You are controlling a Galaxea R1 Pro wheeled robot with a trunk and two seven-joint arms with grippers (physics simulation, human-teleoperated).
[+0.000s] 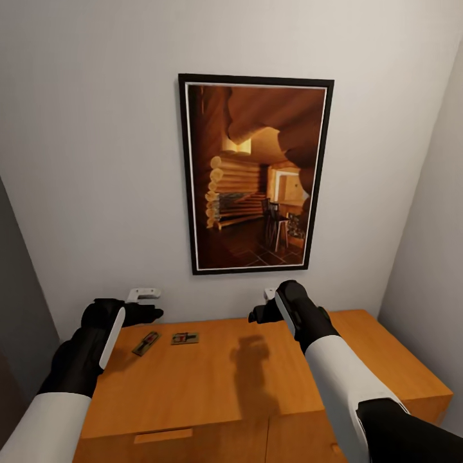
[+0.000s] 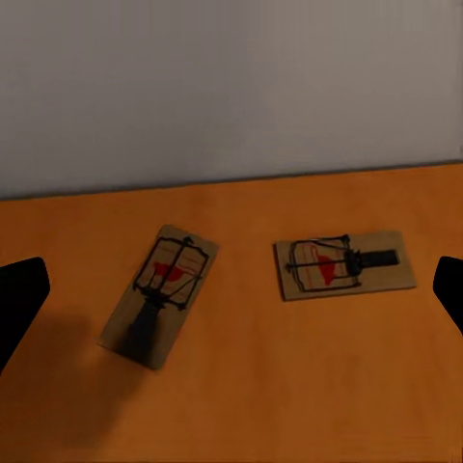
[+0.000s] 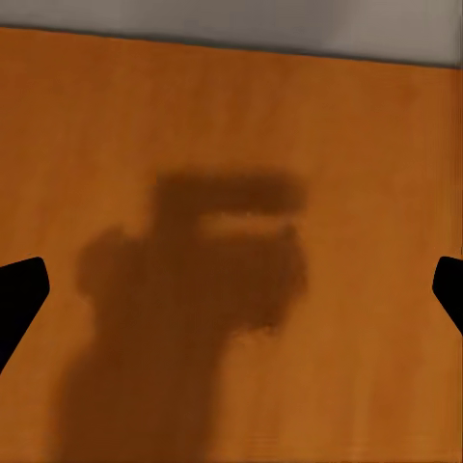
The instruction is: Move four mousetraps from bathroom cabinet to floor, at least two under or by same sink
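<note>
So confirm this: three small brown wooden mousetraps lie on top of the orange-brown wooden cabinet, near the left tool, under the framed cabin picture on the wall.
Not quite: two, not three. The left wrist view shows one small brown wooden mousetrap and a second lying apart on the orange-brown wooden cabinet; the head view agrees. The rest holds: they lie near the left tool, under the framed cabin picture.
</note>
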